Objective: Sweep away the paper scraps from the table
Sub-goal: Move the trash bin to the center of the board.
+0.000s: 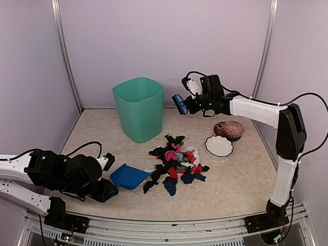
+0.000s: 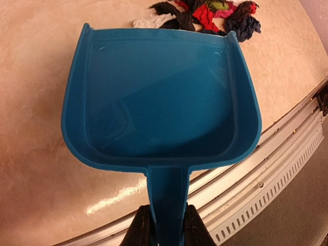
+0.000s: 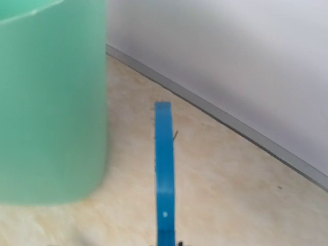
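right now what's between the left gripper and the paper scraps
The blue dustpan, its handle clamped in the left gripper, open mouth facing the paper scraps; the left wrist view shows it.

Pale lilac-grey panels closed the space on three sides: a back wall (image 1: 164, 46), a left wall (image 1: 28, 77) and a right wall (image 1: 307, 46), all plain and matte. Slim metal posts (image 1: 64, 56) stood in the two rear corners. The desk (image 1: 241, 189) was beige with a faint marbled pattern, and a grey strip (image 3: 230, 124) ran where it met the wall. A slotted metal rail (image 1: 179, 229) edged its near side. The light was soft and even, leaving a small bright glare (image 2: 115, 197) on the desk surface.
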